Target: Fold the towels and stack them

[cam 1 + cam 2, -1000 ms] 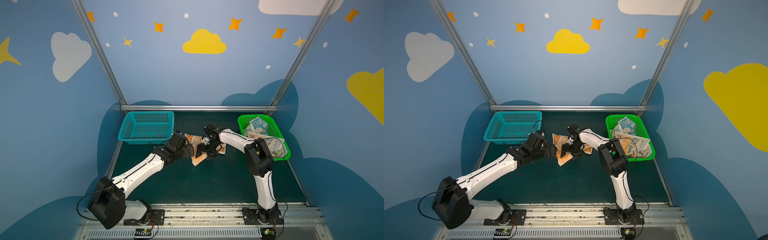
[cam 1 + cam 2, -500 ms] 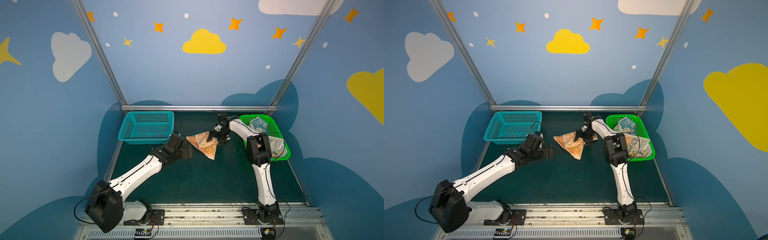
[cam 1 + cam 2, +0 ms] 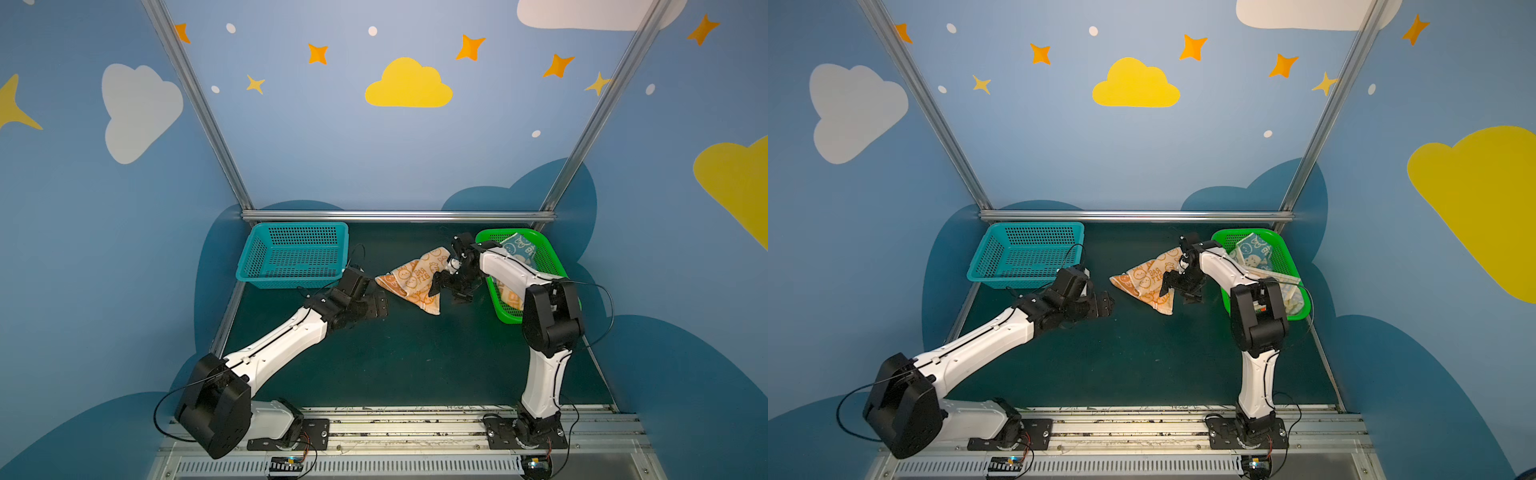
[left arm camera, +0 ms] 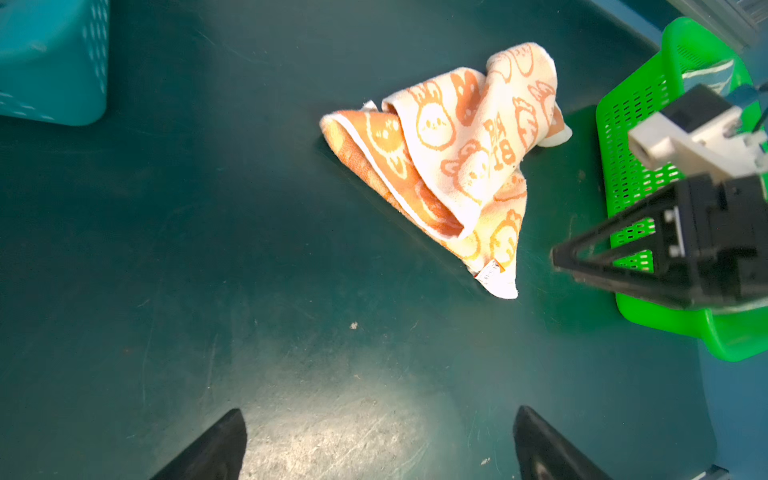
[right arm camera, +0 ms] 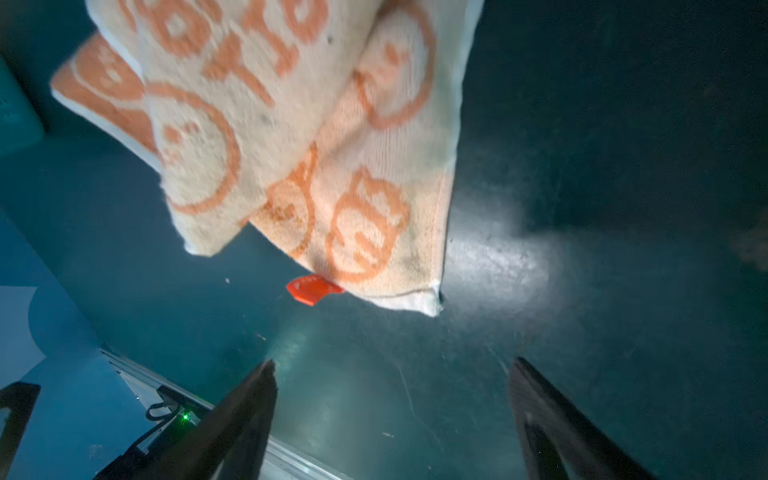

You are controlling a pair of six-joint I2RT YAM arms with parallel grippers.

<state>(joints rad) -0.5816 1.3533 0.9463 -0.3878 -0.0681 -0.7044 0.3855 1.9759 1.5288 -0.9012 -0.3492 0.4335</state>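
the orange-cream towel (image 4: 449, 158) lay crumpled just ahead of the right gripper (image 5: 392, 362), its jaws spread, gripping nothing; the left gripper (image 4: 378, 410), also spread, sat apart.

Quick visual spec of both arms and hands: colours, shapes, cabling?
Both match: left arm and right arm have white shell links and chunky black joint housings. Left hand and right hand are black, each with two tapered, pointed fingers. Thin black cables loop loose outside the links.
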